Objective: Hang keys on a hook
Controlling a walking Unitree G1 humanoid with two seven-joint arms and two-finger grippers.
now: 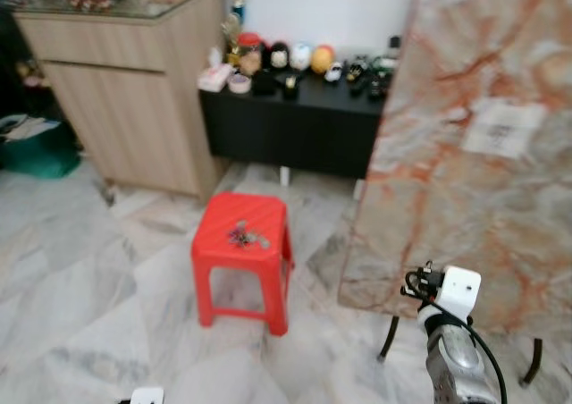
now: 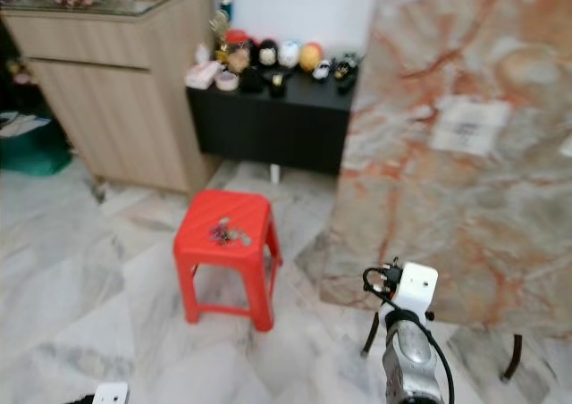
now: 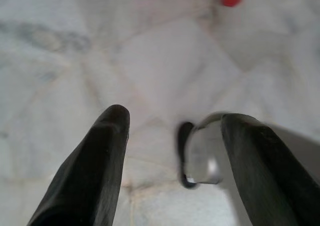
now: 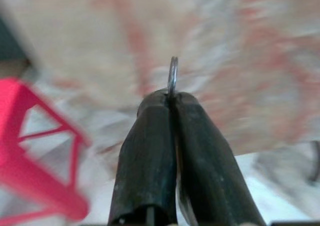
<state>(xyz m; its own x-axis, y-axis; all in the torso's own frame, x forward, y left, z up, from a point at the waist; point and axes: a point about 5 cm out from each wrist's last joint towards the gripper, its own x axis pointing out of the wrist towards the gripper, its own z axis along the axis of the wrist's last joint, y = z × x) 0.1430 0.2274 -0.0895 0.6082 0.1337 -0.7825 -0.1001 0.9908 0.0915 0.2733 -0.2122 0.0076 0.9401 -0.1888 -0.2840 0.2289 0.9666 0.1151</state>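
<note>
Keys: I count one small bunch of keys (image 1: 245,236), dull metal, lying loose on top of the stool.
Stool: one red plastic stool (image 1: 243,259), square seat with a ribbed top, four legs, standing on the pale marble floor (image 1: 80,288).
Ring: one thin metal ring (image 4: 173,75), seen edge-on, sticking up from the right fingertips.
Right gripper: right gripper (image 4: 171,97) has its two black fingers pressed together, pinching that ring; its silver arm (image 1: 456,359) is raised low beside the tabletop's lower edge.
Left gripper: left gripper (image 3: 172,123) hangs low over the floor, its two black fingers spread wide with nothing between them.
Tabletop: one large slab of veined reddish marble (image 1: 474,145), tilted, with a white label on its face.
Furniture: one wood-grain cabinet (image 1: 125,91) and one low black sideboard (image 1: 295,122) crowded with small figurines, too blurred for me to count.
</note>
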